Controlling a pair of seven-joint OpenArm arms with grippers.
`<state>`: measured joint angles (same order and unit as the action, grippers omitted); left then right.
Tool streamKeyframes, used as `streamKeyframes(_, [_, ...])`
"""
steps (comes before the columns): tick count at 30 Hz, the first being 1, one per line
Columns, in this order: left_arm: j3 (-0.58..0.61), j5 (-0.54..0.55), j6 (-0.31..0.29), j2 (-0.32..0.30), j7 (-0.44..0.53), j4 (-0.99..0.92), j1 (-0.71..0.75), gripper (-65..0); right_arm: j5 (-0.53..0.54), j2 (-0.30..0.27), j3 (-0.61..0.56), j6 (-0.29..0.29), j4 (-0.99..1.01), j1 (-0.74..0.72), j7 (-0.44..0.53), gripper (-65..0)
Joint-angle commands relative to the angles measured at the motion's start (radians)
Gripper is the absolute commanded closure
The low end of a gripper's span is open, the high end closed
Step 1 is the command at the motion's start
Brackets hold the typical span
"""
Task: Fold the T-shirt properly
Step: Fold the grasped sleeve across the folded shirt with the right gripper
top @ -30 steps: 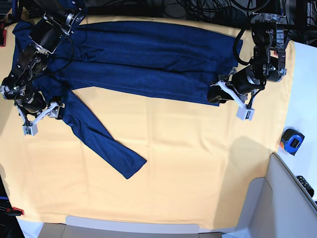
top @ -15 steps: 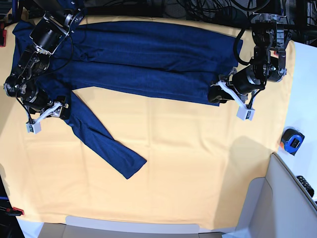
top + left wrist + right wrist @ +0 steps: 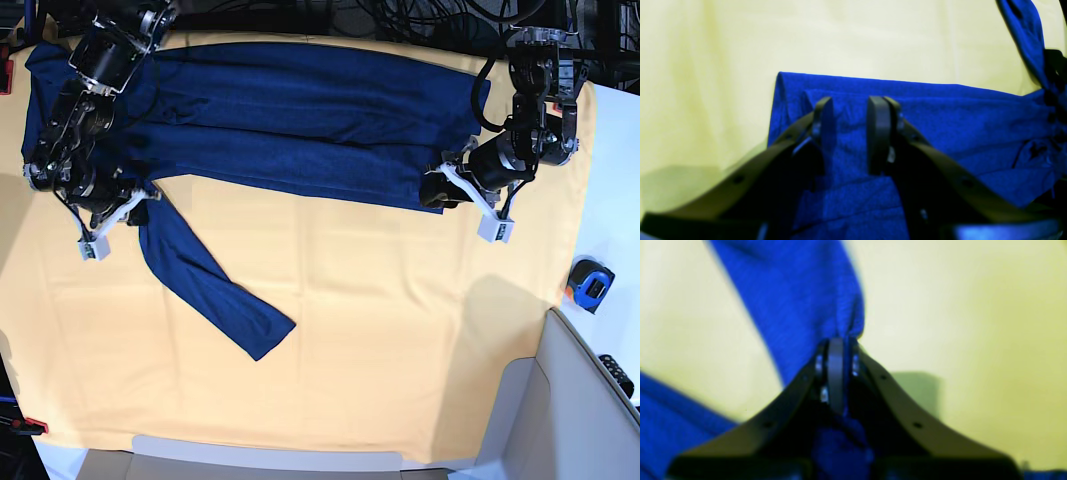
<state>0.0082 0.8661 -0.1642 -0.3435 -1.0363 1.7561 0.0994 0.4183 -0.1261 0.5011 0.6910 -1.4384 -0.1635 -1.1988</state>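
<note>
1. The T-shirt (image 3: 300, 120) is spread across the far half of the yellow table cloth (image 3: 400, 340). Its body is a long band running side to side in the base view, with one sleeve (image 3: 210, 290) trailing diagonally toward the near side.

2. The right gripper (image 3: 836, 350) is pinched fully closed on a bunch of shirt fabric. The wrist view shows the cloth gathered right at the tips, with the sleeve running away from them. In the base view it sits where that loose sleeve meets the body.

3. The left gripper (image 3: 850, 133) is parted only a narrow gap, with nothing between the tips. It hangs over the folded hem corner at the other end of the band, and the shirt's edge lies just ahead of the fingers (image 3: 878, 133).

4. What the next bit hinges on, I'd say: the sleeve's long axis points diagonally away from the body, and the right arm is the one at its root, so that arm has to swing it up onto the band. The left one is well apart from the sleeve.

5. There's also a small blue and black gadget (image 3: 590, 283) off the cloth's edge.
</note>
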Motion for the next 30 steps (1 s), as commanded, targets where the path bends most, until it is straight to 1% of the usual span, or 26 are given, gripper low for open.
streamKeyframes(1, [-0.007, 0.009, -0.004, -0.012, 0.017, 0.014, -0.014, -17.4, 0.037, -0.010, -0.026, 0.007, -0.072, 0.006, 0.012, 0.0])
streamKeyframes(3, [-0.007, 0.009, -0.004, -0.012, 0.017, 0.014, -0.014, -17.4, 0.055, -0.011, -0.071, 0.007, -0.195, 0.054, 0.012, 0.0])
streamKeyframes(6, [-0.007, 0.009, -0.004, -0.012, 0.017, 0.014, -0.016, -17.4, 0.055, -0.011, -0.129, 0.007, -0.381, 0.130, 0.012, 0.0])
streamKeyframes(11, [-0.006, 0.009, -0.004, -0.012, 0.017, 0.012, -0.034, -17.4, 0.055, -0.011, -0.200, 0.007, -0.592, 0.258, 0.012, 0.0])
streamKeyframes(14, [-0.006, 0.009, -0.004, -0.012, 0.017, 0.012, -0.034, -17.4, 0.060, -0.016, -0.223, 0.007, -0.605, 0.307, 0.012, 0.0])
streamKeyframes(15, [-0.006, 0.009, -0.004, -0.012, 0.017, 0.012, -0.034, -17.4, 0.060, -0.030, -0.226, 0.007, -0.603, 0.325, 0.012, 0.0])
streamKeyframes(17, [-0.006, 0.009, -0.004, -0.012, 0.017, 0.012, -0.034, -17.4, 0.060, -0.039, -0.244, 0.007, -0.603, 0.356, 0.012, 0.0])
streamKeyframes(22, [-0.006, 0.009, -0.004, -0.012, 0.017, 0.009, -0.034, -17.4, 0.060, -0.071, -0.336, 0.007, -0.602, 0.394, 0.012, 0.0])
streamKeyframes(30, [-0.006, 0.009, -0.004, -0.009, 0.017, -0.008, -0.034, -17.3, 0.060, -0.073, -0.502, 0.007, -0.602, 0.414, 0.012, 0.0])
